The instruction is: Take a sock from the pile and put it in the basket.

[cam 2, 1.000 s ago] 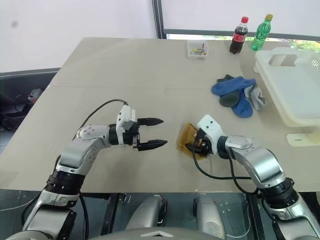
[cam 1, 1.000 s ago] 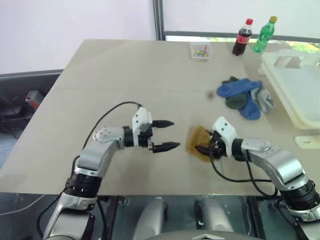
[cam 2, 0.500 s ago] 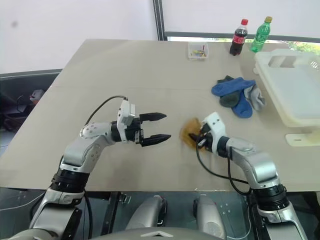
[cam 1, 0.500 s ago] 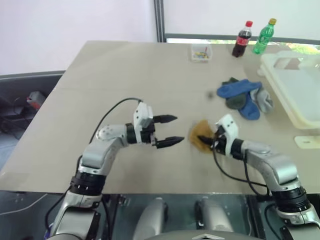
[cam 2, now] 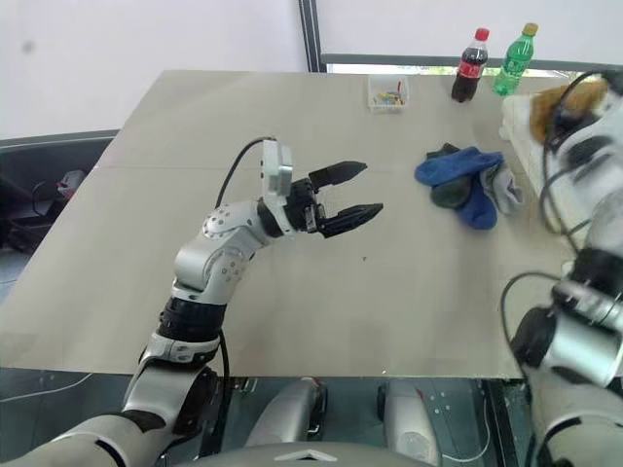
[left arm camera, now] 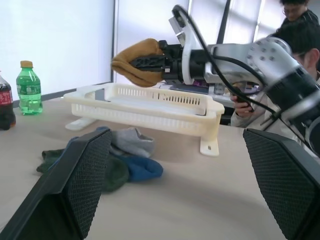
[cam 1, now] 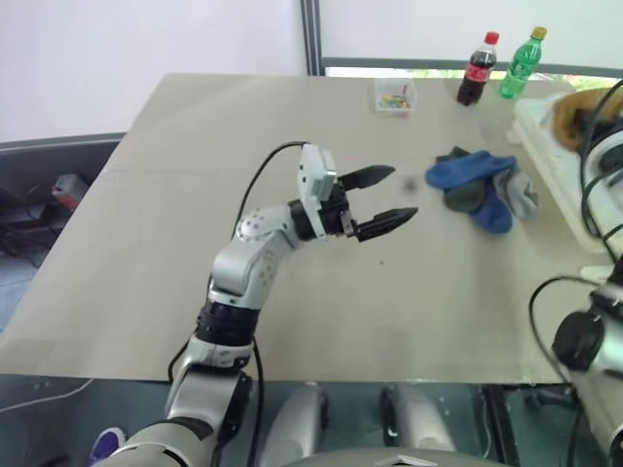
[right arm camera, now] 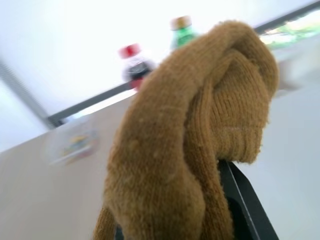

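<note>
Sock [left arm camera: 137, 62] — mustard yellow, bunched up — sits pinched tight in my right gripper [left arm camera: 150, 62], held in the air above the cream-white basket [left arm camera: 150, 107] near its far end. My left gripper [cam 1: 382, 199] hovers over the bare table [cam 1: 195, 195] with its two black fingers spread wide, holding nothing, pointing toward the pile [cam 1: 482, 187] of blue, dark green and grey socks lying just beside the basket.

L gripper [cam 1: 382, 197] jaws apart, R gripper [left arm camera: 142, 62] clamped
</note>
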Robot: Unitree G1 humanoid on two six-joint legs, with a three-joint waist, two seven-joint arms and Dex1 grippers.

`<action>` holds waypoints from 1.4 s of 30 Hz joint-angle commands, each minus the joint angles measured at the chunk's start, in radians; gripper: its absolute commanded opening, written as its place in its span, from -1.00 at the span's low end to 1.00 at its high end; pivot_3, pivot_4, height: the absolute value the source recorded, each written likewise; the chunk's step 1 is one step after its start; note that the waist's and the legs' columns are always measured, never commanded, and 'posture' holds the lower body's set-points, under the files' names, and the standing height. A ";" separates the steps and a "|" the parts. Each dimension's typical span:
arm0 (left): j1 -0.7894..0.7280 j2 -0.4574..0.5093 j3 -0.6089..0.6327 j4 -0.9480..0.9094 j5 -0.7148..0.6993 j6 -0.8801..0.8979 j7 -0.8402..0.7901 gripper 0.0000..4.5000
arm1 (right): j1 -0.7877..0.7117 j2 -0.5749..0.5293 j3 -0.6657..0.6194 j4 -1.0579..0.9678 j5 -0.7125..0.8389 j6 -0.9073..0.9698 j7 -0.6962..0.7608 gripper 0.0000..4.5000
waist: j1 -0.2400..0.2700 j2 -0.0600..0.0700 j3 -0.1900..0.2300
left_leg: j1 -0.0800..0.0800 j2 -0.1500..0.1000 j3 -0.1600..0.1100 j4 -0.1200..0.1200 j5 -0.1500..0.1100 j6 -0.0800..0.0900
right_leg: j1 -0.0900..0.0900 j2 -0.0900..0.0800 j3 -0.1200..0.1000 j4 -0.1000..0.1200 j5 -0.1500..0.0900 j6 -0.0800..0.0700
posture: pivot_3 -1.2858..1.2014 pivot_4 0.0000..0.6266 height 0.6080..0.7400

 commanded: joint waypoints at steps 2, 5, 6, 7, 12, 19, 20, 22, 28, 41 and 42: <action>-0.033 -0.025 -0.009 -0.005 0.009 -0.033 0.019 1.00 | -0.135 -0.104 0.038 0.434 -0.087 -0.214 0.063 -0.99 | -0.004 0.000 0.000 | 0.000 0.000 0.001 0.000 0.000 0.000 | 0.000 0.001 0.001 0.000 0.000 0.000 | 0.03 -0.52 1.00; -0.033 -0.033 -0.007 -0.010 0.010 -0.036 0.039 1.00 | -0.178 -0.151 0.039 0.661 -0.114 -0.315 0.083 -0.76 | -0.005 0.001 0.001 | 0.000 0.001 0.004 -0.001 0.000 0.000 | 0.000 0.001 0.003 -0.001 0.000 0.000 | 0.03 -0.52 1.00; -0.031 -0.034 -0.008 -0.015 0.009 -0.035 0.043 1.00 | -0.181 -0.162 0.045 0.710 -0.125 -0.331 0.090 -0.53 | -0.005 0.001 0.001 | 0.000 0.001 0.004 -0.001 0.000 0.000 | 0.000 0.001 0.004 -0.002 0.000 0.000 | 0.03 -0.52 1.00; -0.027 -0.034 -0.010 -0.021 0.006 -0.034 0.046 1.00 | -0.180 -0.169 0.058 0.745 -0.140 -0.345 0.094 -0.40 | -0.005 0.001 0.001 | 0.000 0.003 0.004 -0.001 0.000 0.001 | 0.000 0.001 0.004 -0.002 0.000 0.000 | 0.03 -0.52 1.00; -0.022 -0.032 -0.024 -0.032 0.001 -0.037 0.032 1.00 | -0.190 -0.186 0.081 0.804 -0.163 -0.355 0.109 0.59 | -0.006 0.003 0.003 | 0.000 0.003 0.009 -0.001 -0.001 0.002 | -0.001 0.001 0.009 -0.003 0.000 0.001 | 0.03 -0.52 1.00; -0.032 -0.035 -0.026 -0.005 -0.006 -0.047 0.008 1.00 | -0.203 -0.220 0.088 0.763 -0.154 -0.298 0.129 0.98 | -0.004 0.003 0.003 | 0.000 0.004 0.009 0.000 -0.001 0.002 | -0.001 0.002 0.009 -0.003 0.000 0.001 | 0.03 -0.52 1.00; -0.032 -0.035 -0.026 -0.001 -0.006 -0.048 0.006 1.00 | -0.199 -0.229 0.084 0.742 -0.145 -0.275 0.135 0.98 | -0.003 0.003 0.003 | 0.000 0.004 0.009 0.000 -0.001 0.002 | -0.001 0.003 0.009 -0.003 0.000 0.001 | 0.03 -0.52 1.00; -0.030 -0.033 -0.021 0.006 -0.007 -0.042 0.007 1.00 | -0.177 -0.244 0.078 0.672 -0.128 -0.216 0.148 0.98 | -0.003 0.003 0.003 | 0.000 0.004 0.009 0.000 -0.001 0.002 | -0.001 0.003 0.009 -0.003 0.000 0.001 | 0.03 -0.52 1.00; 0.000 -0.004 0.007 0.036 0.045 -0.061 0.078 1.00 | 0.232 -0.179 -0.004 -0.212 0.068 0.136 0.173 0.98 | 0.004 0.004 0.002 | -0.001 0.005 0.005 0.000 -0.001 0.002 | -0.001 0.003 0.006 -0.003 0.000 0.001 | 0.03 -0.52 1.00; 0.256 0.319 0.169 -0.089 0.072 -0.001 0.087 1.00 | 1.045 -0.108 0.216 -1.154 0.079 -0.025 0.418 0.98 | 0.000 0.005 0.002 | 0.003 0.007 -0.001 0.003 -0.001 0.002 | 0.001 0.005 0.006 0.001 0.000 0.001 | 0.03 -0.52 1.00; 0.302 0.352 0.194 -0.117 0.065 0.006 0.082 1.00 | 1.085 -0.104 0.208 -1.157 0.068 -0.048 0.432 0.98 | 0.000 0.005 0.002 | 0.003 0.006 -0.001 0.003 -0.001 0.002 | 0.001 0.004 0.007 0.001 0.000 0.001 | 0.03 -0.52 1.00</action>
